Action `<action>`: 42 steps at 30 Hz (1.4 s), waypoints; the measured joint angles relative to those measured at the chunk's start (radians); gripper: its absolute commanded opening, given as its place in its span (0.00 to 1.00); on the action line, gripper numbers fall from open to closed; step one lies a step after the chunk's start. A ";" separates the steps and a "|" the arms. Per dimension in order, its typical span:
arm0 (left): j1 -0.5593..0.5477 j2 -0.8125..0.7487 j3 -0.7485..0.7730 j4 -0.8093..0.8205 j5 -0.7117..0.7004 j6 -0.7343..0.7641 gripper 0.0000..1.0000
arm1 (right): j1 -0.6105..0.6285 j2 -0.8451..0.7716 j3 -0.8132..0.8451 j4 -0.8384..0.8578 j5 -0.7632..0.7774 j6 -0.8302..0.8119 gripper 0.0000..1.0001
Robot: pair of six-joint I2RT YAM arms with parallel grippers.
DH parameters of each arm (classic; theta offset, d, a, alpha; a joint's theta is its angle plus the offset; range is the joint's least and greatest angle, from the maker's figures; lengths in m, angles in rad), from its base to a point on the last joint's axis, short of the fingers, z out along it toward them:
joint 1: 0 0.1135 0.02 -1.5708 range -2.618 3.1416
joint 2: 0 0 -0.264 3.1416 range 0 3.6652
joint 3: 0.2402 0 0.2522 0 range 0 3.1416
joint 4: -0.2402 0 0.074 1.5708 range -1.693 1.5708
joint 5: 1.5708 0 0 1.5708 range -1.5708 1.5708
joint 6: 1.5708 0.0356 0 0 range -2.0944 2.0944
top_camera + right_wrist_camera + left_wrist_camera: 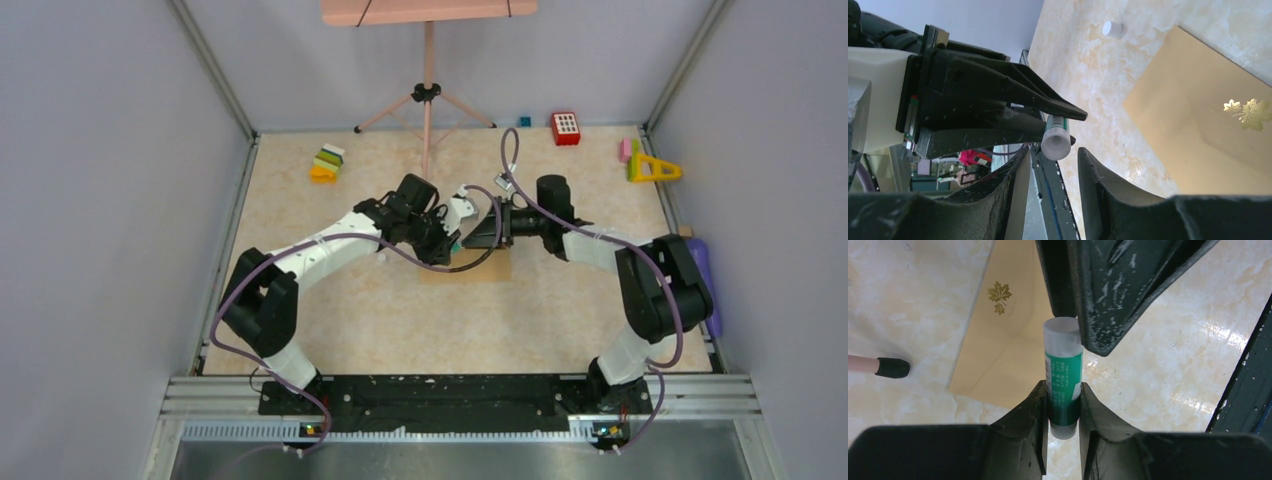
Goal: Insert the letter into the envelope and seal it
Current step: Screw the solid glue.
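The brown envelope (998,350) lies flat on the table under both grippers, its gold leaf mark (1248,111) facing up; it also shows as a brown patch (500,270) from above. My left gripper (1064,385) is shut on a green glue stick (1064,375), which is held above the envelope with its white twist base pointing at my right gripper (1053,152). The right jaws stand open on either side of the base's tip, with a gap showing on both sides. The letter is not in view.
A small white cylinder (1113,28) stands on the table beyond the envelope. A pink tripod (427,95) stands at the back, one foot (890,367) near the envelope. Toy blocks (327,163), a red block (566,128) and a yellow triangle (655,168) line the far edge.
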 measured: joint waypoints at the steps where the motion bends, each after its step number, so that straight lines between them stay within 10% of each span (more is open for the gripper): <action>1: -0.001 0.000 0.000 0.002 0.000 0.000 0.00 | 0.000 0.006 0.003 0.006 -0.001 0.008 0.37; 31: -0.010 0.000 -0.002 0.000 0.004 0.005 0.00 | 0.015 0.029 0.051 -0.051 -0.002 -0.069 0.20; 42: 0.053 0.014 0.038 -0.087 0.362 0.050 0.00 | 0.034 -0.157 0.027 -0.185 -0.047 -0.403 0.22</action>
